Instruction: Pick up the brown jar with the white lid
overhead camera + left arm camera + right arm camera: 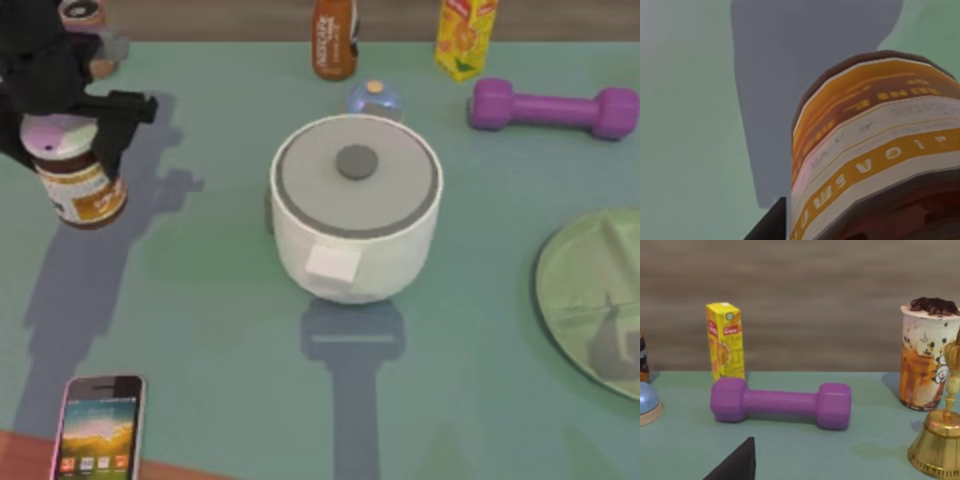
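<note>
Near the table's far left corner, the left tool (62,128) clenches the brown jar (80,185) at its white lid (58,133); rigid, probably slick, modest weight.

The brown jar (80,185) looks like dark glossy glass wrapped in a smooth paper-like label, under a matt white lid (56,130). The tabletop (200,330) is matt and smooth. Beside the pot (355,210), which looks matt white with a grey-ringed top, the purple dumbbell (780,403) seems rubbery, and the bell (940,440) shiny brass.
</note>
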`<control>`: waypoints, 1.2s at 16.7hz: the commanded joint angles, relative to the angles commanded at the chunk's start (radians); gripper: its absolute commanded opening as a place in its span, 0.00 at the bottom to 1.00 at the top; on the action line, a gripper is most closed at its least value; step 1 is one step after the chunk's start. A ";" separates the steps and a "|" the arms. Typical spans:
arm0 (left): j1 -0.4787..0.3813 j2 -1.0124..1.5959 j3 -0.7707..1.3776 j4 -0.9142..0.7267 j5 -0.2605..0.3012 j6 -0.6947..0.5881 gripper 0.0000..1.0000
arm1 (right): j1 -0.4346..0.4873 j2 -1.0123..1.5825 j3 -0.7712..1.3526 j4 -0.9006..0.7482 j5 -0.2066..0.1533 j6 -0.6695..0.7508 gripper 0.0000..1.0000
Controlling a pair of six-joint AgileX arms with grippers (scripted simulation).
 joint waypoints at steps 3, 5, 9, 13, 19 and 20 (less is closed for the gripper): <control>-0.077 0.050 0.030 0.021 0.002 -0.193 0.00 | 0.000 0.000 0.000 0.000 0.000 0.000 1.00; -0.116 0.075 0.039 0.032 0.003 -0.274 0.00 | 0.000 0.000 0.000 0.000 0.000 0.000 1.00; -0.138 0.087 0.042 0.039 0.004 -0.315 0.00 | 0.000 0.000 0.000 0.000 0.000 0.000 1.00; -0.134 0.084 0.022 0.054 0.004 -0.312 0.00 | 0.000 0.000 0.000 0.000 0.000 0.000 1.00; -0.137 0.110 -0.115 0.220 0.004 -0.313 0.00 | 0.000 0.000 0.000 0.000 0.000 0.000 1.00; -0.137 0.111 -0.117 0.222 0.004 -0.313 0.00 | 0.000 0.000 0.000 0.000 0.000 0.000 1.00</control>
